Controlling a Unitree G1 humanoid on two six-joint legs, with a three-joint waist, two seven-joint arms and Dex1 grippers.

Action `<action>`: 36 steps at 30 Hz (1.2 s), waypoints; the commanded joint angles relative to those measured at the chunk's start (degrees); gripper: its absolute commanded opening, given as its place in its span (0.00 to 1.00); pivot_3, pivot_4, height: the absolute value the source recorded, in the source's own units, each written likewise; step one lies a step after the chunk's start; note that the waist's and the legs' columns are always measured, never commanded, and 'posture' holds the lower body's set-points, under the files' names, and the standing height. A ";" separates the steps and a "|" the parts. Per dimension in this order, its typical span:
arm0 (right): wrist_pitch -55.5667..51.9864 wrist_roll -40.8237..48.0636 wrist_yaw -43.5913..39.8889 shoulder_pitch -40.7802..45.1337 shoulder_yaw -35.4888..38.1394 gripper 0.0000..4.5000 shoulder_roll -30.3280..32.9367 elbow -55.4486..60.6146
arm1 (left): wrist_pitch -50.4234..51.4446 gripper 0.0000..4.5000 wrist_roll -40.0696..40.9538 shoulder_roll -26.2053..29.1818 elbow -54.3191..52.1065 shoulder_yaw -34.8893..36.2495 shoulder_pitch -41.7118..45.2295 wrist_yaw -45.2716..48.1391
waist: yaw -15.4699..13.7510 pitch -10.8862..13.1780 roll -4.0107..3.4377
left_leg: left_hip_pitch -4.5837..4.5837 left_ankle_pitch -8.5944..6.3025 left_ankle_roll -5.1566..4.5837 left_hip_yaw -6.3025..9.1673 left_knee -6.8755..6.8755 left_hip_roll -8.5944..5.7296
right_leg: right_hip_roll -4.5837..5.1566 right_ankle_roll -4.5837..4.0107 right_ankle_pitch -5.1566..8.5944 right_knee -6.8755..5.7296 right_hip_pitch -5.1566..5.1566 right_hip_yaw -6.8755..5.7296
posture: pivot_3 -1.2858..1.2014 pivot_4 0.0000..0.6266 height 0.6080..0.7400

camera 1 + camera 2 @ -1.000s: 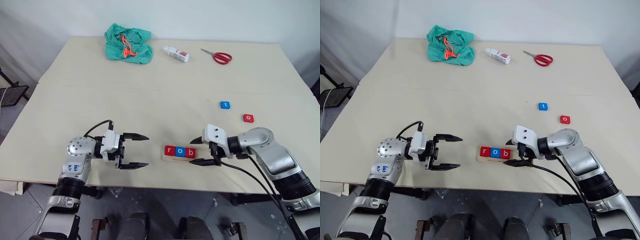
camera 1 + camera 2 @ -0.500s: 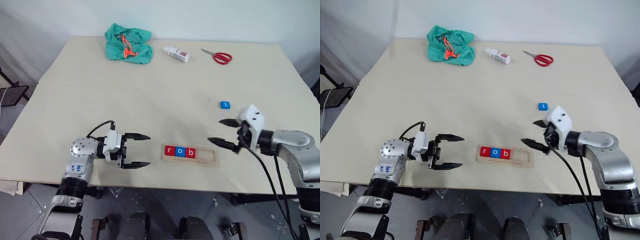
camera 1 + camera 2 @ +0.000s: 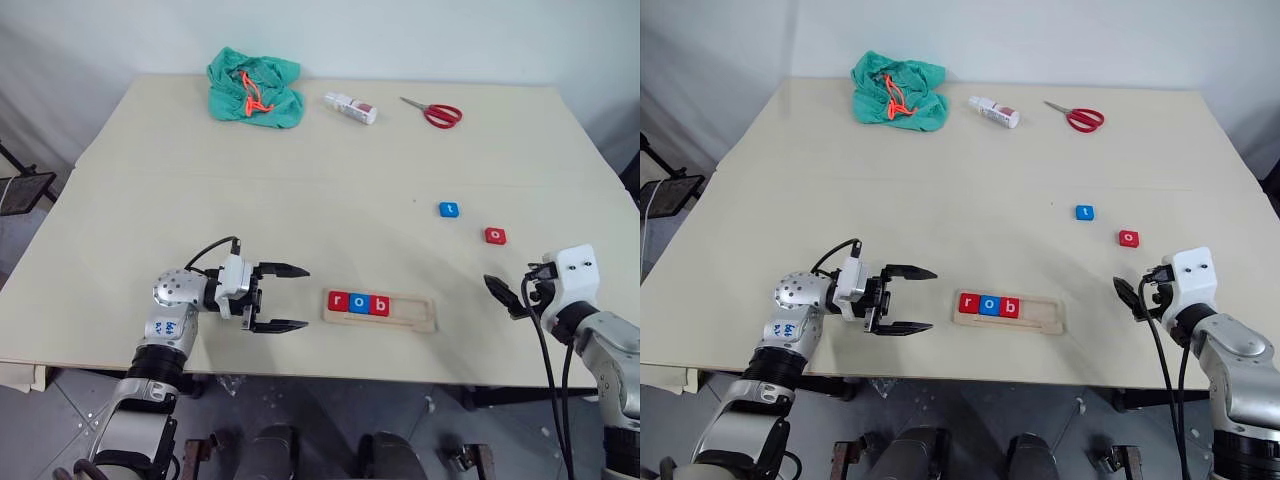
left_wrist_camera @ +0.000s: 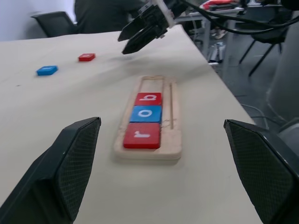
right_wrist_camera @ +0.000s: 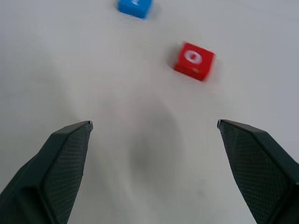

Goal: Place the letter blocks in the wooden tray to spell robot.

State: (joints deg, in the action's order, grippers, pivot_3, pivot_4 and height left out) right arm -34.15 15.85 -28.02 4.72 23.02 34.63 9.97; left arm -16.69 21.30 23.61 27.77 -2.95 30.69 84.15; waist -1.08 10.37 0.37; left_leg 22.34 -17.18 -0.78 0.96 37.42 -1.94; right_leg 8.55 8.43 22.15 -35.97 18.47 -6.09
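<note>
The wooden tray (image 3: 415,313) lies near the table's front edge, with a red r (image 3: 338,301), a blue o (image 3: 359,303) and a red b (image 3: 380,305) filling its left part. A blue t block (image 3: 449,209) and a red o block (image 3: 495,236) lie loose farther back on the right. My left gripper (image 3: 303,297) is open and level, pointing at the tray's left end with a short gap between. My right gripper (image 3: 510,290) is open and empty to the right of the tray, pointing toward the red o (image 5: 194,60) and blue t (image 5: 135,5).
At the table's far side lie a green cloth with an orange cord (image 3: 254,88), a small white bottle (image 3: 351,107) and red-handled scissors (image 3: 433,112). The table's front edge (image 3: 380,372) runs just below the tray.
My right gripper has swung away from the tray's right end out to the right and turned to point forward. The left gripper has moved slightly toward the tray.
</note>
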 commanded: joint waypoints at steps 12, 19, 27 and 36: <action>0.21 1.75 3.26 -1.29 1.73 0.99 -0.49 4.50 | -1.47 1.00 -0.02 1.40 2.22 1.03 1.90 0.86 | -0.22 0.00 0.00 | -0.01 0.00 0.00 0.02 0.00 -0.03 | 0.01 0.00 0.00 0.00 -0.01 0.01 | 0.52 0.24 1.00; -0.11 1.74 4.48 2.69 0.90 0.99 -0.55 1.69 | -1.11 1.00 0.18 1.49 0.79 0.96 1.20 0.27 | -0.08 0.00 0.00 | -0.01 0.00 0.00 0.01 -0.02 -0.02 | 0.01 0.00 0.00 0.00 0.00 0.02 | 0.52 0.24 1.00; 4.79 -1.82 8.41 16.02 -2.69 0.99 -2.35 -14.80 | 1.06 1.00 0.79 1.77 -4.15 0.37 -1.75 -0.11 | 0.73 0.00 -0.01 | -0.02 0.00 0.00 0.03 -0.04 0.00 | 0.00 0.00 0.00 -0.01 -0.01 0.01 | 0.52 0.24 1.00; 15.79 -5.25 9.60 27.04 -6.70 0.99 -5.05 -35.25 | 3.00 1.00 0.98 2.51 -8.60 0.88 -4.06 -1.99 | 1.46 0.00 -0.01 | -0.01 0.01 0.00 0.04 -0.15 -0.04 | 0.03 0.00 0.00 0.00 0.03 -0.01 | 0.52 0.24 1.00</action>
State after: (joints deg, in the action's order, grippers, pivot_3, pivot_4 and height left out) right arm -20.89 11.11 -19.23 30.67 15.95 29.22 -24.38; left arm -13.77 21.46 25.59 21.17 -2.77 27.01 82.53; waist 0.38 10.36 0.37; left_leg 22.33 -17.17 -0.78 1.00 37.27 -1.97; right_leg 8.58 8.43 22.15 -35.97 18.51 -6.10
